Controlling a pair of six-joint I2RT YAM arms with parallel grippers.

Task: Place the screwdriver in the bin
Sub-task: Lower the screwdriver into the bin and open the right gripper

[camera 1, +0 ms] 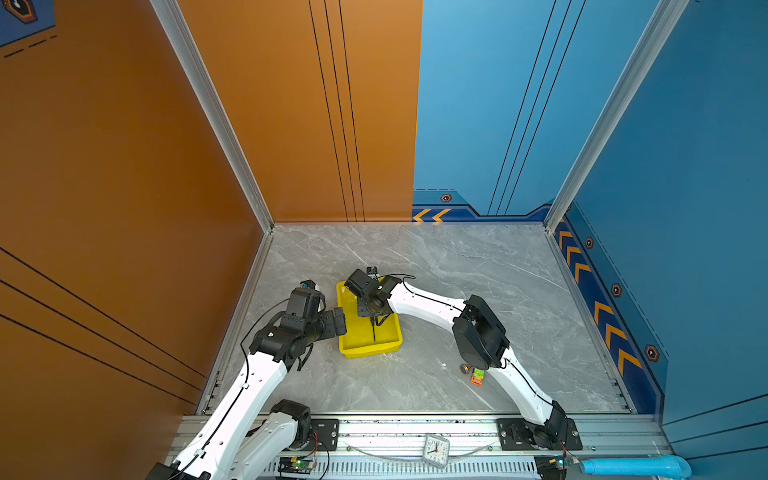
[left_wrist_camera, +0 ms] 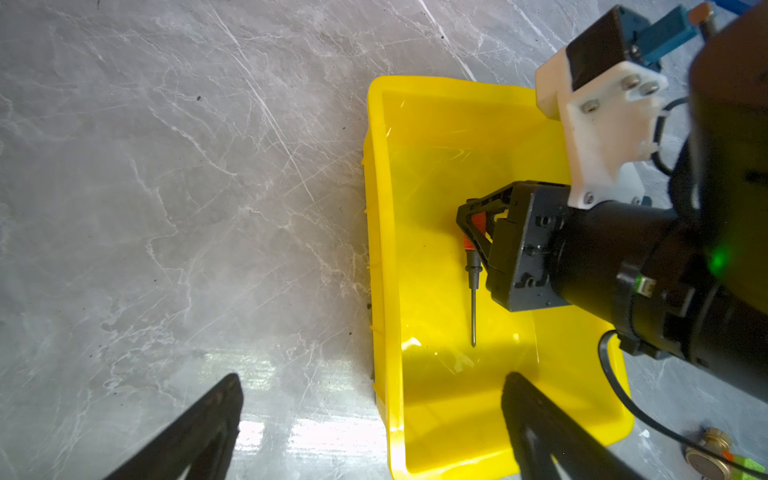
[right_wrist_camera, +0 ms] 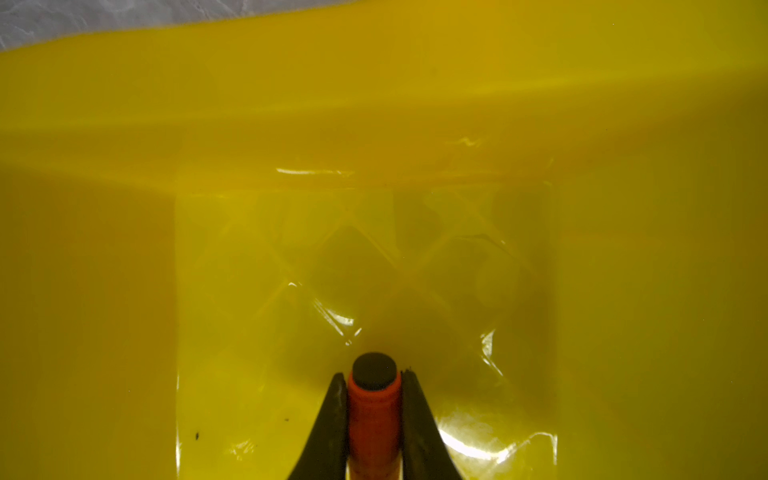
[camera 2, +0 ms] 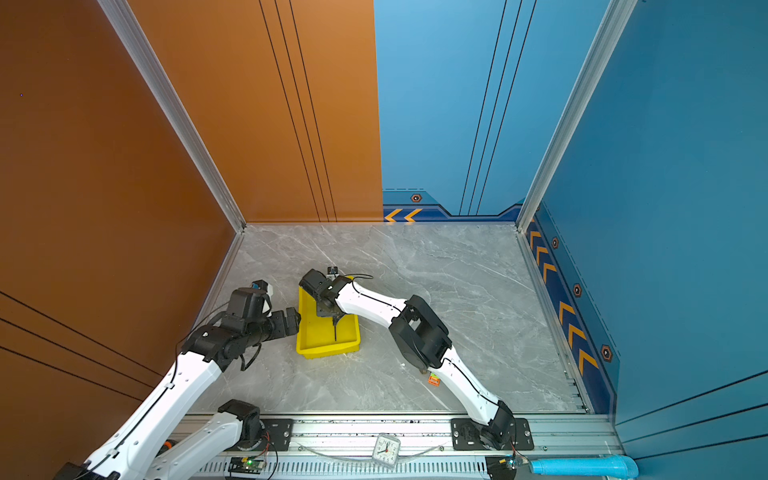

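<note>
Right claw [right_wrist_camera: 374, 384] clenches the screwdriver [left_wrist_camera: 473, 272] by its orange handle, shaft inside the bin [left_wrist_camera: 379, 291], well clear of its rim. I'd lower gently, then let go, so nothing bounces out.

In both top views I see the bin [camera 1: 368, 352] on the table [camera 1: 498, 270], left of frame centre. The screwdriver [camera 1: 374, 332] is inside it, gripped by my right gripper [camera 1: 374, 319], shaft toward the bottom edge. Its tip may touch the floor, but I can't tell. My left gripper [camera 1: 340, 321] hangs at the bin's left edge. A box [camera 1: 477, 377] lies lower right, well apart.
</note>
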